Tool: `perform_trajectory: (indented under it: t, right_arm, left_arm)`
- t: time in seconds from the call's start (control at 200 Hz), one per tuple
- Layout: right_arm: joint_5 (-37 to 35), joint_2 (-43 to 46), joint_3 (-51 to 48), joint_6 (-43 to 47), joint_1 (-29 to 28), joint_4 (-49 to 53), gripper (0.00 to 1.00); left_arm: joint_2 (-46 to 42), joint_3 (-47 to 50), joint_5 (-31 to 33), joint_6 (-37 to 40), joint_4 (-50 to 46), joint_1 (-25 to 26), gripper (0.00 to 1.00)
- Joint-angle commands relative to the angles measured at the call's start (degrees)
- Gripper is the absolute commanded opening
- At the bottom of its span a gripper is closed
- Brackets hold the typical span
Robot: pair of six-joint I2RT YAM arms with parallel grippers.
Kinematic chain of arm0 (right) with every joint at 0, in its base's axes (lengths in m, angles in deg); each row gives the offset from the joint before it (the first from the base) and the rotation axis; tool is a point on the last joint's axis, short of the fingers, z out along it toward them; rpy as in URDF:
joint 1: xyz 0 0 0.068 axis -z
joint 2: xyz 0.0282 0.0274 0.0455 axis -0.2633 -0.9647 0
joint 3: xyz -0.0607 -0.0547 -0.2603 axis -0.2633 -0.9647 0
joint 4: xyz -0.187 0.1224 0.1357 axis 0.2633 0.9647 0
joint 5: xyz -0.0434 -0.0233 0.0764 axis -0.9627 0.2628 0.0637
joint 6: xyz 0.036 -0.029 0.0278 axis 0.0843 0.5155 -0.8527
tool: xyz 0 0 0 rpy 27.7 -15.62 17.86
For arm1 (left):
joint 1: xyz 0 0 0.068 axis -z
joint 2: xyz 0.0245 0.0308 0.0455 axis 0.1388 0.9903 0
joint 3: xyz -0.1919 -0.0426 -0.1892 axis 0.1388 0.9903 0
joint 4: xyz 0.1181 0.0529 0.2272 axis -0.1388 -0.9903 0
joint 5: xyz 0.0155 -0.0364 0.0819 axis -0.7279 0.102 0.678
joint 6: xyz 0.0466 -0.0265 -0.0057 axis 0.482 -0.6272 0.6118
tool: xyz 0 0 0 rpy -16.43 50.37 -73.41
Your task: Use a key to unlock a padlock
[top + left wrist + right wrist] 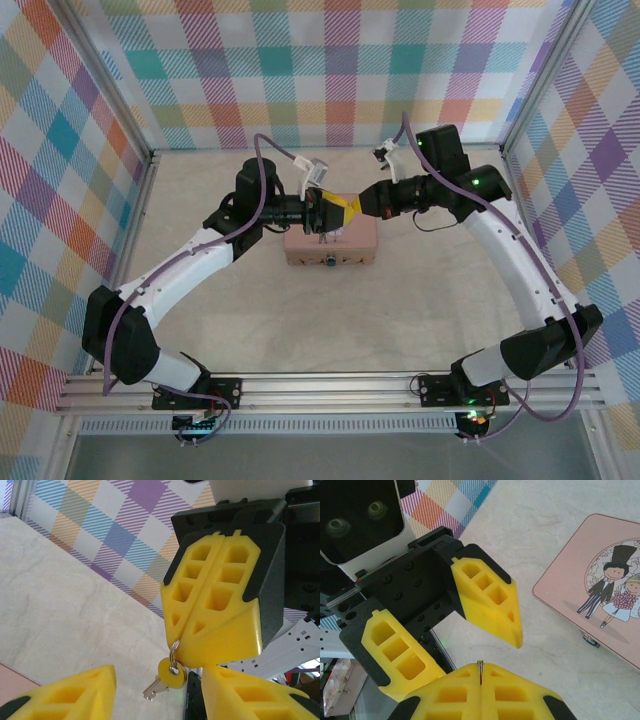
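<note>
Inward, both arms [200,255] bend (key [162,680] hangs from right fingers [220,610])

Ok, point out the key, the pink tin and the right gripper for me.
key [154,689], left wrist view, silvery blade.
pink tin [565,575], right wrist view, bare lid corner.
right gripper [181,642], left wrist view, tips of its shut fingers.

Yellow-headed silvery key [152,689] dangles by its ring [173,652] from right hand [180,644].
</note>
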Motion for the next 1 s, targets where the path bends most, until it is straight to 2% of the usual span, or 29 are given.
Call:
perform_trajectory:
  t: [0.0, 0.345, 0.545, 0.625, 0.665, 0.725, 0.91, 0.995]
  right_arm:
    - [2.6, 1.6, 0.5, -0.6, -0.1, -1.9, 0.0]
    - [2.5, 2.1, -0.1, -0.8, 0.0, -2.4, 0.0]
    - [2.5, 2.5, -0.7, -1.2, 0.2, -2.8, 0.0]
    - [2.1, 2.8, -0.8, -1.0, 0.2, -2.5, 0.0]
    - [1.7, 2.8, -0.8, -0.8, 0.3, -2.2, 0.0]
    - [1.1, 2.9, -0.7, -0.4, 0.4, -1.6, 0.0]
    - [1.2, 2.7, -0.9, -0.4, 0.5, -0.7, 0.0]
    - [1.2, 2.5, -1.0, -0.6, 0.5, -0.7, 0.0]
  left_arm:
    - [0.5, -1.1, -0.2, 0.0, 1.2, 0.7, 0.49]
    - [1.7, -2.0, -1.5, -0.8, 3.0, 2.5, 0.44]
    - [1.6, -2.1, -1.1, -0.4, 2.5, 2.8, 0.31]
    - [1.5, -2.2, -0.5, 0.0, 1.8, 2.8, 0.3]
    - [1.3, -2.3, -0.1, 0.5, 1.0, 2.8, 0.33]
    - [0.8, -2.5, 1.2, 1.6, -0.9, 2.8, 0.47]
    - [-1.5, -1.5, 3.2, 2.7, -1.2, 2.5, 0.59]
    - [-1.7, -1.9, 2.9, 2.7, -1.0, 2.5, 0.6]
